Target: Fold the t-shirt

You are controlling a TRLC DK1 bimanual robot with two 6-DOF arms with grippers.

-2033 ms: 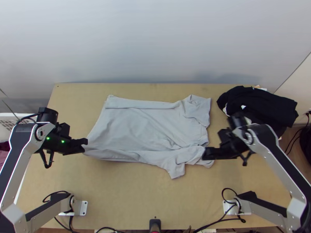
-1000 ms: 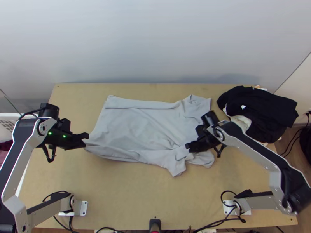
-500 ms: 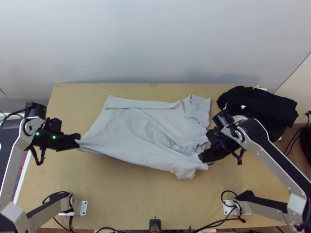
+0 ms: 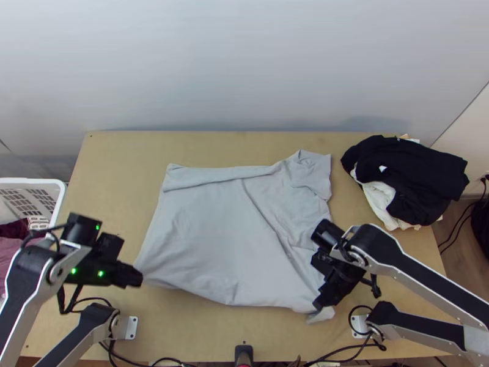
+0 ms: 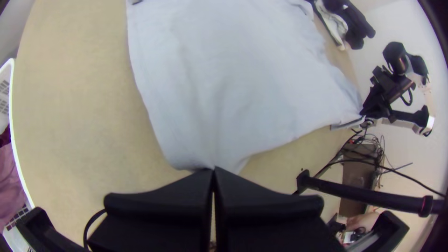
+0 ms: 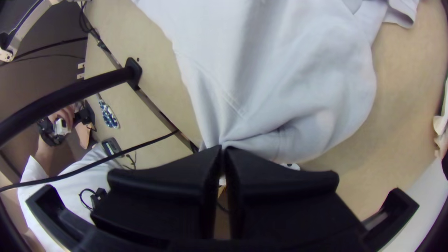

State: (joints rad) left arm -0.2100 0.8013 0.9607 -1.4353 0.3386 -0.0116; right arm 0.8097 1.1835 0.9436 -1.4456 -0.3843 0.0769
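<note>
As you look from the far left of the top view, you find a white basket (image 4: 60,205) beside the table (image 4: 116,150), with pink and dark red cloth (image 4: 12,254) inside it. Next to the right comes your left gripper (image 4: 136,279), its arm showing small green lights. In its wrist view, you can see the left gripper (image 5: 213,171) with both fingers pressed together at their tips, pinching the near corner of the t-shirt's hem end.

Between your two grippers lies the light grey t-shirt (image 4: 214,238), mostly spread across the middle of the table, with a narrow strip turned over along its far side. You have a long slanting crease running through it, and a rumpled sleeve (image 4: 313,170) at its far right corner. Its near side sags between the grippers; how much of that edge is off the table is hard for you to judge from above. Below it, at the table's near edge, stands a black post (image 4: 244,353).

Farther right, your right gripper (image 4: 319,302) is clenched on the t-shirt's near right part, with the fabric gathered into puckers at its fingertips. Past that, at the far right, you have a heap of black clothes (image 4: 409,174) with cream cloth (image 4: 380,197) poking out from under it.
</note>
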